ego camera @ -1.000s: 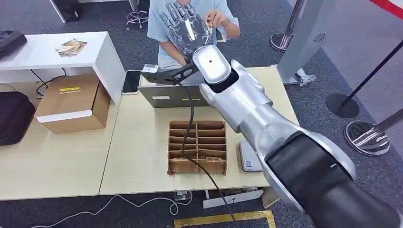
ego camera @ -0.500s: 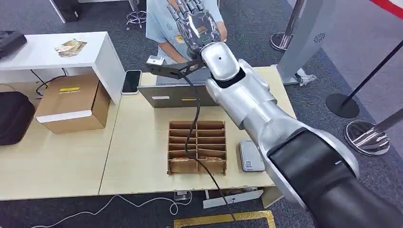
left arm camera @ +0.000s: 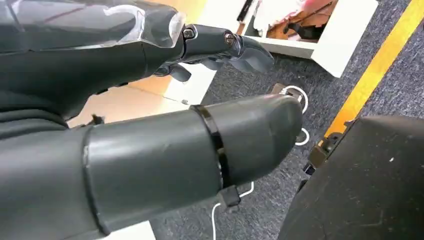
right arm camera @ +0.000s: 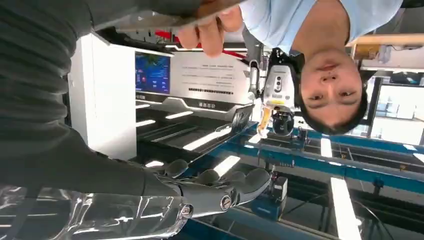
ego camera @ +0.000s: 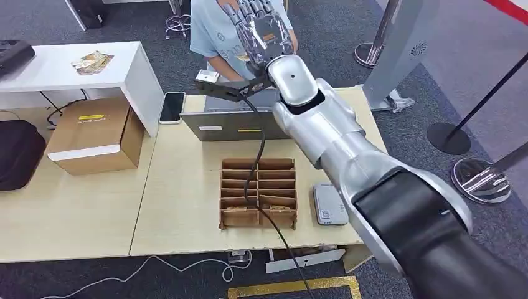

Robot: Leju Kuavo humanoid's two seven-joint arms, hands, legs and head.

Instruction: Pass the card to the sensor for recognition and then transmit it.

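My right hand (ego camera: 261, 28) is raised past the far table edge, in front of a person (ego camera: 215, 37) in a light blue shirt. Its fingers (right arm camera: 220, 192) stretch out nearly straight. The card (right arm camera: 165, 19) shows as a thin flat edge by my thumb, but my hand does not hold it yet. The person's hand (right arm camera: 212, 27) pinches the card's other end. The grey sensor (ego camera: 329, 204), with a code label, lies flat on the table under my right arm. My left hand (left arm camera: 100, 75) hangs beside the table, fingers apart and holding nothing.
A cardboard divider tray (ego camera: 258, 192) sits mid-table with a black cable running over it. A grey laptop (ego camera: 230, 121) and a phone (ego camera: 171, 107) lie at the far edge. A cardboard box (ego camera: 93, 134) and white desk (ego camera: 75, 65) are to the left, stanchion bases (ego camera: 448, 137) to the right.
My right hand has moved a little right, closer to the person. The person's reaching hand is now hidden behind my hand in the head view. The sensor is still partly under my arm.
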